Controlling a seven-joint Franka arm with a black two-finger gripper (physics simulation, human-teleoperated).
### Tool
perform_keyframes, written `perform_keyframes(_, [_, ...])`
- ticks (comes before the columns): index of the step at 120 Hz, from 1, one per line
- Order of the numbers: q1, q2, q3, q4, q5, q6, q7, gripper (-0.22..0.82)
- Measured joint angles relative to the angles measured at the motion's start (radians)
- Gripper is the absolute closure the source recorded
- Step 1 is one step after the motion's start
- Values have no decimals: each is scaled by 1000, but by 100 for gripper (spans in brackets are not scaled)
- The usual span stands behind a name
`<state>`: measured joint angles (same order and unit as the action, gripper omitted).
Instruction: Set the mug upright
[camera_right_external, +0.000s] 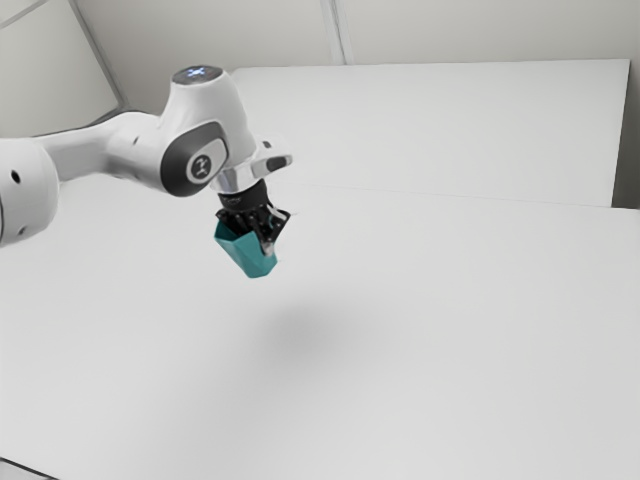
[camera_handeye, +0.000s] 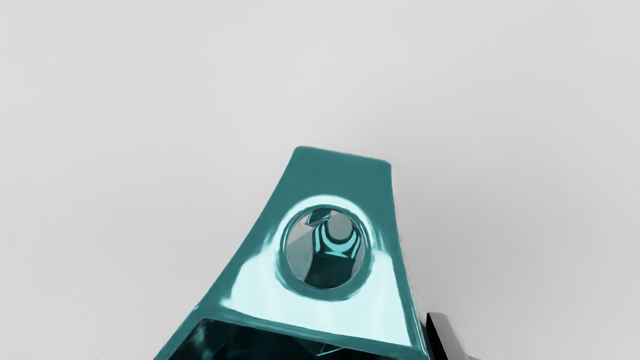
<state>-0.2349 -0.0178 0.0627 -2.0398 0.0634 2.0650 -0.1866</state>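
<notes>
Claw (camera_right_external: 261, 241) w/ mug (camera_right_external: 246, 256) aloft, ext. view, rnd hole (camera_handeye: 325, 248), wrist view

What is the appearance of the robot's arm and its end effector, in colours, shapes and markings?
The arm has smooth, rounded white segments. A dark top cap carries a small blue-white mark, and a dark grey side cap bears a pale round emblem. The end effector is black with angular, linked fingers; one fingertip shows light grey.
</notes>
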Motion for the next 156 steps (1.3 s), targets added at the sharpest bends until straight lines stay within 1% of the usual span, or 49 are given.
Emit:
perform_keyframes(11, [45, -21, -2, -57, 4, 25, 10, 78])
perform_keyframes(19, [61, -34, -2, -90, 6, 43, 16, 78])
perform_keyframes(49, [13, -44, -3, -181, -2, 110, 31, 78])
perform_keyframes(83, [29, 8, -2, -231, -7, 165, 35, 78])
perform_keyframes(124, [33, 81, -5, -235, -8, 197, 35, 78])
perform_keyframes(126, [33, 82, -5, -235, -8, 197, 35, 76])
perform_keyframes(145, [39, 66, -4, -235, -19, 189, 45, 41])
perform_keyframes(156, [41, 41, -4, -234, -21, 182, 50, 27])
